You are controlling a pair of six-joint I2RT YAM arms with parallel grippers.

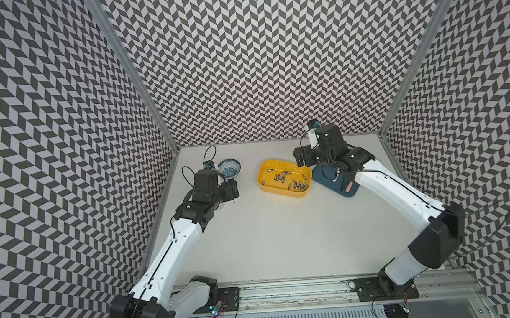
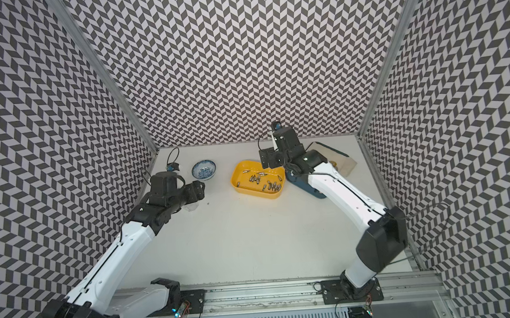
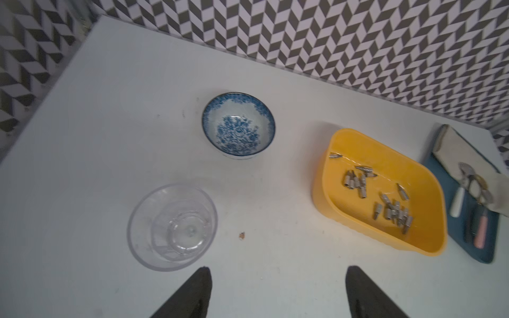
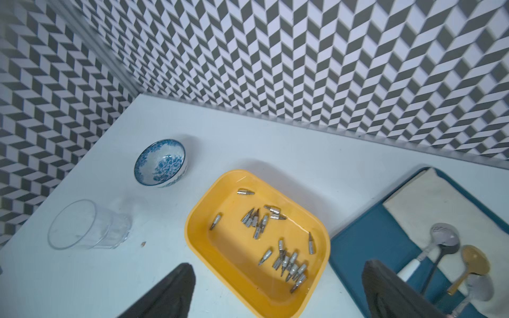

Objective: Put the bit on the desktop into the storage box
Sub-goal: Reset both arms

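— Claws?
— Left claw (image 3: 278,268) and right claw (image 4: 278,263) both gape, empty.
— Bits?
— The bits (image 4: 286,261) I can see lie in the box (image 4: 198,228), toward the bench's (image 3: 110,110) far edge, just by the right claw. A speck (image 3: 241,234) sits just ahead of the left claw, beside the glass (image 3: 172,225). It's too small to name.

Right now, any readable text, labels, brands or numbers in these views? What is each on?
No legible text in any view.
left arm's black joint housing: small white mark, too small to read.
right arm's black joint housing: small white mark, too small to read.
yellow storage box, screwdriver bits, blue-patterned bowl, clear cup, blue tray: no print visible.
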